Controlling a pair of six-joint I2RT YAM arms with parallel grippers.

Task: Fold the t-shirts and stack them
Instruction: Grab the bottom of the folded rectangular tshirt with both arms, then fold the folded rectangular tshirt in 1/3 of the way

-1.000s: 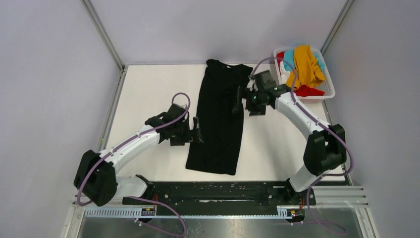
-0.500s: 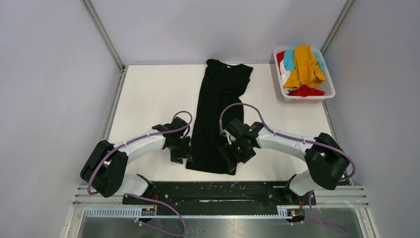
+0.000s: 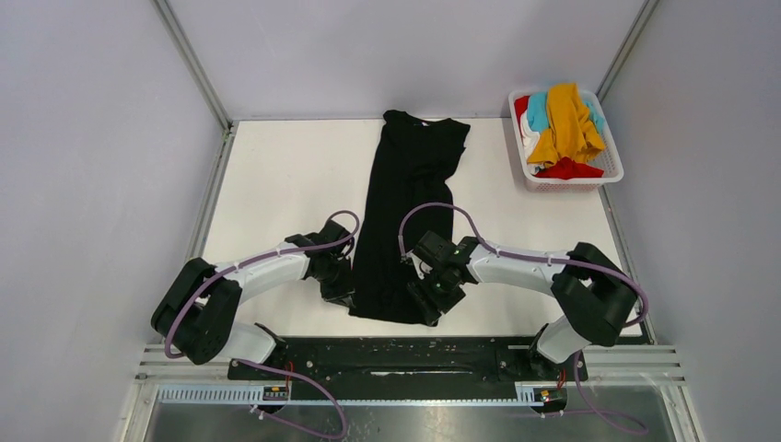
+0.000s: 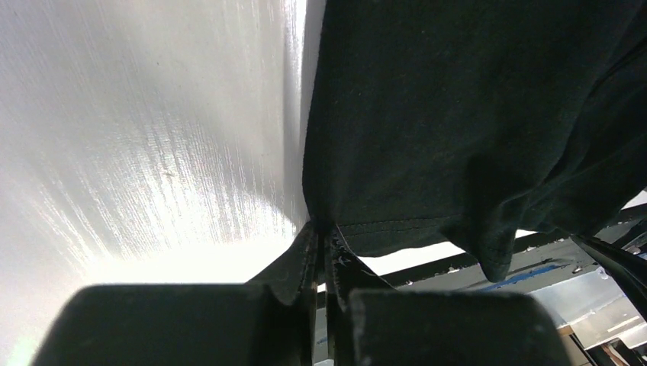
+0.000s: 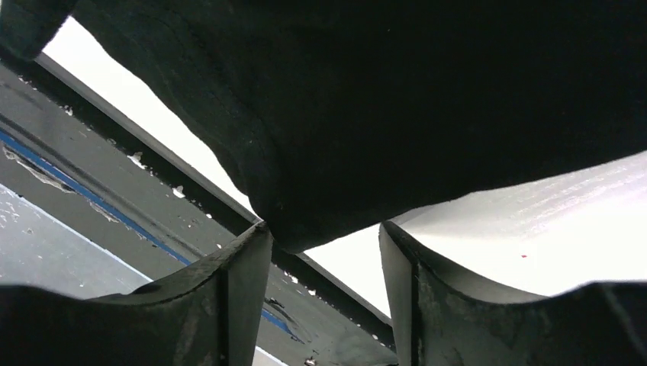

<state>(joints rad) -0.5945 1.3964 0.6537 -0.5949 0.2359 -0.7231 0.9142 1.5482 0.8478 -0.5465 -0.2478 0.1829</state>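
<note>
A large black t-shirt [image 3: 410, 203] lies folded lengthwise into a long strip down the middle of the white table. My left gripper [image 3: 348, 296] is at its near left hem corner and is shut on that corner [image 4: 322, 232], the stitched hem pinched between the jaws. At the near right hem corner, my right gripper [image 3: 425, 308] is open, its jaws standing apart on either side of the drooping fabric edge [image 5: 324, 232]. Mustard-orange [image 3: 566, 124], teal-blue [image 3: 537, 106], red [image 3: 566, 169] and white [image 3: 530, 143] t-shirts lie heaped in the basket.
The white slotted basket [image 3: 576, 183] stands at the far right corner. A black rail [image 3: 405, 354] runs along the table's near edge just in front of the hem. Grey walls enclose the left, back and right sides.
Both arms swung toward me, from the shirt's middle down to its near hem. The left jaws closed on the hem corner. The right jaws narrowed around the other corner.
</note>
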